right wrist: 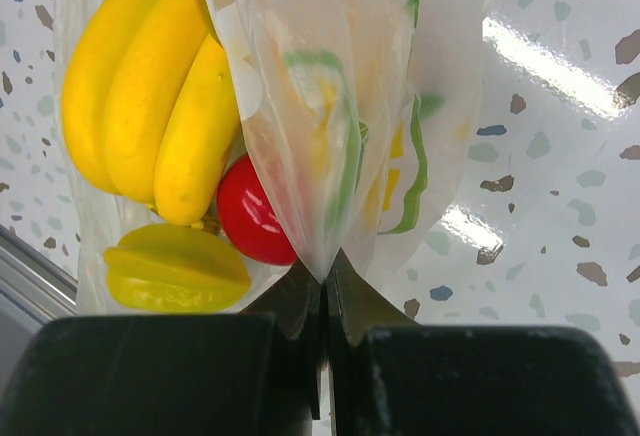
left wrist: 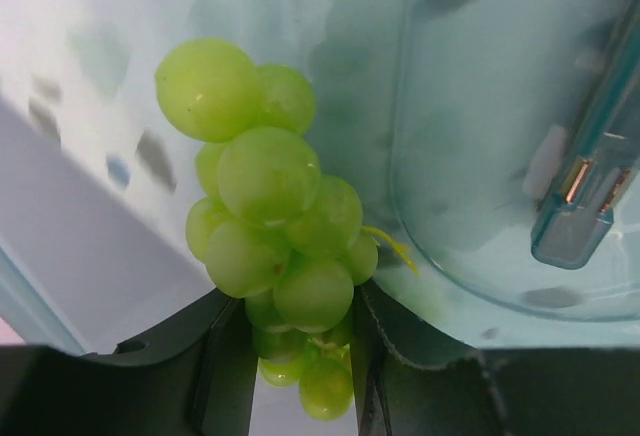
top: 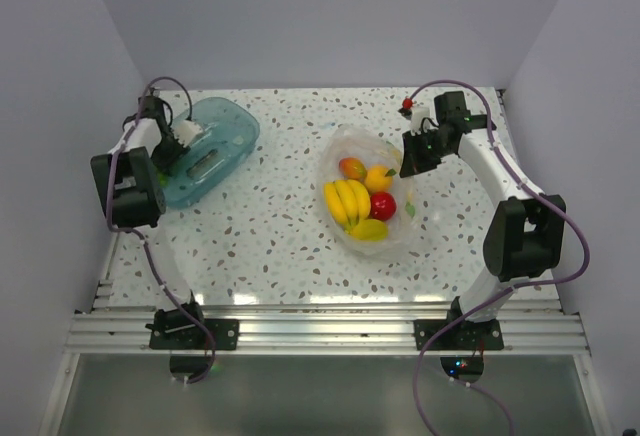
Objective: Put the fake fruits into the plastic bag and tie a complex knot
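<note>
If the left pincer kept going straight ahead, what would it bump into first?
The green grapes sitting between its fingers; behind them, probably the teal tray.

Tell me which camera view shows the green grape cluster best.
The left wrist view: the green grape cluster fills it, held in the left pincer. The top external view hides it at the teal tray. The right wrist view shows only the plastic bag with other fake fruits.
</note>
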`<action>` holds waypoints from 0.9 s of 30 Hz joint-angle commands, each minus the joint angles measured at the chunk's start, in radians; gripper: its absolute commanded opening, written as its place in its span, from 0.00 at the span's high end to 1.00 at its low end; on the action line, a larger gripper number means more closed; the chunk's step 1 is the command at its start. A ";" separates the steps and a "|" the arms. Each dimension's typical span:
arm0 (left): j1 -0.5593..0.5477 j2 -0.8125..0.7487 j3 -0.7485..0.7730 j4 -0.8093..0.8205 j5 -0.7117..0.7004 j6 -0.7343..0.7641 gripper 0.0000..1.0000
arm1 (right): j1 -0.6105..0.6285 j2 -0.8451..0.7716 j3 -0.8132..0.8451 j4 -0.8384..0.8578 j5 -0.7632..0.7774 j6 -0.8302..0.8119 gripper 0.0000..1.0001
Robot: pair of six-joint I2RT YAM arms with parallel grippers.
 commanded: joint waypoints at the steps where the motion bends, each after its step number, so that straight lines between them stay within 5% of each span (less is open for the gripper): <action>1: 0.042 0.020 0.039 -0.012 -0.079 -0.054 0.77 | 0.003 -0.013 0.016 0.006 -0.032 -0.005 1.00; 7: 0.060 0.077 0.154 -0.139 -0.076 -0.197 0.82 | 0.003 -0.024 0.015 0.005 -0.031 -0.008 1.00; 15: -0.010 -0.136 0.235 -0.169 0.213 -0.228 0.89 | 0.005 -0.027 0.012 0.006 -0.031 -0.011 1.00; 23: -0.304 -0.301 0.316 -0.193 0.328 -0.289 0.89 | 0.003 -0.017 0.022 0.017 -0.029 0.010 1.00; 27: -0.499 -0.293 0.405 -0.214 0.508 -0.387 0.87 | 0.003 -0.015 0.030 0.025 -0.026 0.019 1.00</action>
